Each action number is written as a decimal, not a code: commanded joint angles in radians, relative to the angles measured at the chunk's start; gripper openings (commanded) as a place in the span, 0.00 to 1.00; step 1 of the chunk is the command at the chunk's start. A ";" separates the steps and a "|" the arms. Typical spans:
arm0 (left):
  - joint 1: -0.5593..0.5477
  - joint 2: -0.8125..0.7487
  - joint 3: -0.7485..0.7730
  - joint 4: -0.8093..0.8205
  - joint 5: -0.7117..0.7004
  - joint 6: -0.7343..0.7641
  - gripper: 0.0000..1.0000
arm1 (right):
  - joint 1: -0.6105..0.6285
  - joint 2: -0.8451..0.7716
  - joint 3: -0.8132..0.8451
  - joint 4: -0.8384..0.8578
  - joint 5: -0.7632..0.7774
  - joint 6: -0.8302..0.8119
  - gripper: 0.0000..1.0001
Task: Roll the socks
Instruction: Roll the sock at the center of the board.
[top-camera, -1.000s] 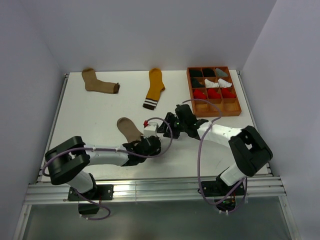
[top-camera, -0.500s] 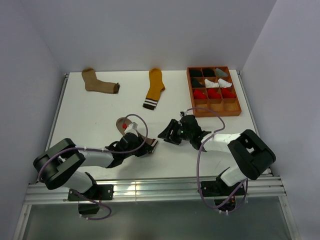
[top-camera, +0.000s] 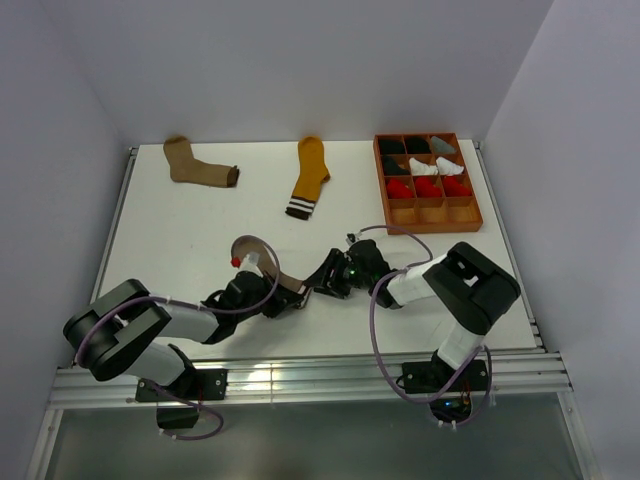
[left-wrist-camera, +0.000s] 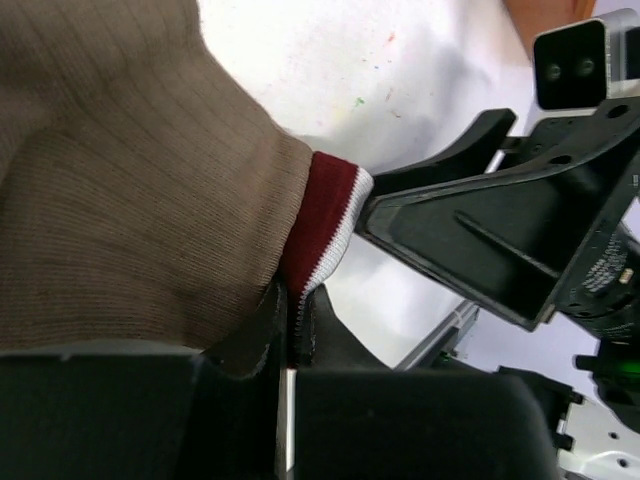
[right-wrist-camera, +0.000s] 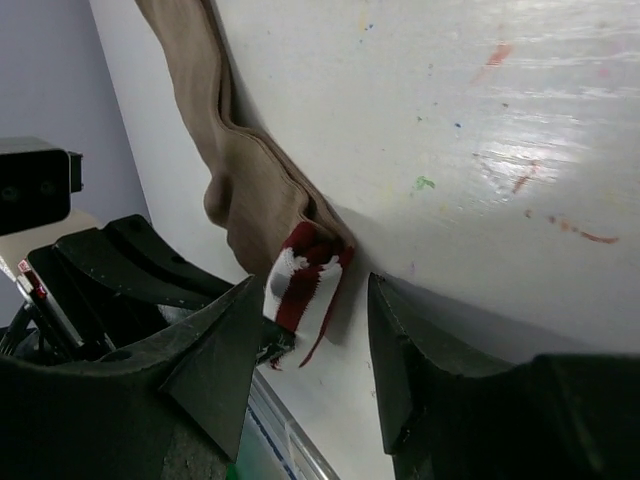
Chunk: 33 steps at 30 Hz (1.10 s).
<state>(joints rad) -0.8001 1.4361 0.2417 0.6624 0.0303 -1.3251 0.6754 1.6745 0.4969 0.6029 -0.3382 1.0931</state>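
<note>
At the bench's (top-camera: 180, 230) far left lay the tan sock (top-camera: 200, 168). Near the front, the left fingers (left-wrist-camera: 335, 335) pinched the light brown sock (top-camera: 266, 262) by its red-white cuff (right-wrist-camera: 303, 280). The mustard sock (top-camera: 309, 178) lay behind. The right fingers (right-wrist-camera: 200, 370) stood spread just beside that cuff.

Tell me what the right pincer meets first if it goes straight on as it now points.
The right pincer would likely meet the red-and-white striped cuff of the light brown knitted ankle sock, just ahead between its open fingers. The left pincer pinches that cuff. Depth is unclear.
</note>
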 joint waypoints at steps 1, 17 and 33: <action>0.009 0.015 -0.005 0.095 0.036 -0.039 0.00 | 0.024 0.033 0.009 0.081 -0.007 0.016 0.53; 0.039 0.080 -0.024 0.112 0.079 -0.085 0.01 | 0.030 0.073 0.048 0.008 0.028 -0.013 0.04; -0.187 -0.126 0.298 -0.543 -0.396 0.354 0.68 | 0.076 0.071 0.495 -0.899 0.228 -0.194 0.00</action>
<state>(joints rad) -0.8982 1.3384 0.4500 0.2928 -0.1562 -1.1301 0.7383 1.7195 0.9218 -0.0937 -0.1692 0.9367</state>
